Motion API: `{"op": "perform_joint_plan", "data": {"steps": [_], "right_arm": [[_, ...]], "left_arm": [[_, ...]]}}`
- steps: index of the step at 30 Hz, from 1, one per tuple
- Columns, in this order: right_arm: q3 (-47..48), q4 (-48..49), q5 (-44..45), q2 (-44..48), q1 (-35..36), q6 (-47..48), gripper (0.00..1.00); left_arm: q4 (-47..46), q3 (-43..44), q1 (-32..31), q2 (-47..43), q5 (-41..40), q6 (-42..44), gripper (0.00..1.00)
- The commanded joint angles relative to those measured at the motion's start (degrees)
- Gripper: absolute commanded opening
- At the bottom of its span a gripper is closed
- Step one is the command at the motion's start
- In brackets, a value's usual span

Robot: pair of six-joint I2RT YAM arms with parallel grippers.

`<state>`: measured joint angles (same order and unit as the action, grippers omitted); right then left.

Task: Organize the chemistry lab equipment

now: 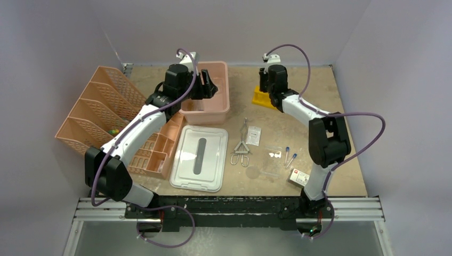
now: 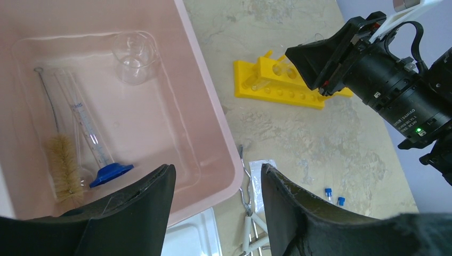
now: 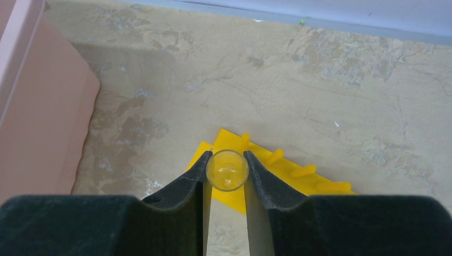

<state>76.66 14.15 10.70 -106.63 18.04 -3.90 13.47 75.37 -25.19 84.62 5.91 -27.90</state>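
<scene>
My right gripper (image 3: 226, 161) is shut on a clear glass tube (image 3: 227, 169), held upright over the near end of the yellow tube rack (image 3: 277, 173); the rack (image 1: 264, 98) lies at the back right. My left gripper (image 2: 217, 178) is open and empty above the pink tub's (image 2: 205, 114) right rim (image 1: 205, 86). The tub holds a beaker (image 2: 133, 56), a tube brush (image 2: 63, 162) and a blue-based cylinder (image 2: 93, 144). Metal tongs (image 1: 242, 144), a small packet (image 1: 253, 135), two blue-capped vials (image 1: 291, 156) and a round clear dish (image 1: 252, 172) lie mid-table.
The white lid (image 1: 200, 156) lies in front of the tub. The peach mesh organizer (image 1: 109, 114) stands at the left. A small red-and-white box (image 1: 299, 176) sits near the front right edge. Grey walls close in the table.
</scene>
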Motion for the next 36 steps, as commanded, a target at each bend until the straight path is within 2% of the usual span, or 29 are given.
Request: {"op": "perform_joint_plan", "data": {"steps": [1,7,12,17,21,24,31,36], "right_arm": [[-0.9,2.7,-1.6,1.0,-0.1,-0.2,0.33],[2.5,-2.4,0.6,3.6,-0.1,-3.7,0.59],[7.8,-11.4,2.7,7.0,-0.1,-5.7,0.69],[9.8,-20.4,2.1,10.6,0.0,-7.7,0.71],[7.6,-26.9,-0.4,14.7,-0.1,-12.0,0.71],[2.9,-26.6,-3.7,17.4,0.2,-12.0,0.69],[-8.3,-29.5,-6.0,21.4,2.2,-20.2,0.67],[-13.3,-30.7,-10.5,19.5,5.3,-22.5,0.67]], "left_arm": [[-1.4,0.3,-0.1,-2.1,0.1,0.6,0.59],[-1.2,0.8,-0.1,-2.1,0.1,0.7,0.59],[-4.1,0.0,-0.1,-3.8,2.9,1.3,0.6],[-5.5,-1.2,-0.1,-5.5,1.4,1.7,0.62],[-5.7,-2.3,-0.1,-6.5,0.9,2.5,0.64],[-6.7,-3.7,-0.1,-7.6,1.0,3.3,0.68],[-8.1,-6.0,-0.1,-8.7,0.5,2.9,0.7],[-9.2,-8.0,-0.1,-9.4,1.0,2.3,0.78]]}}
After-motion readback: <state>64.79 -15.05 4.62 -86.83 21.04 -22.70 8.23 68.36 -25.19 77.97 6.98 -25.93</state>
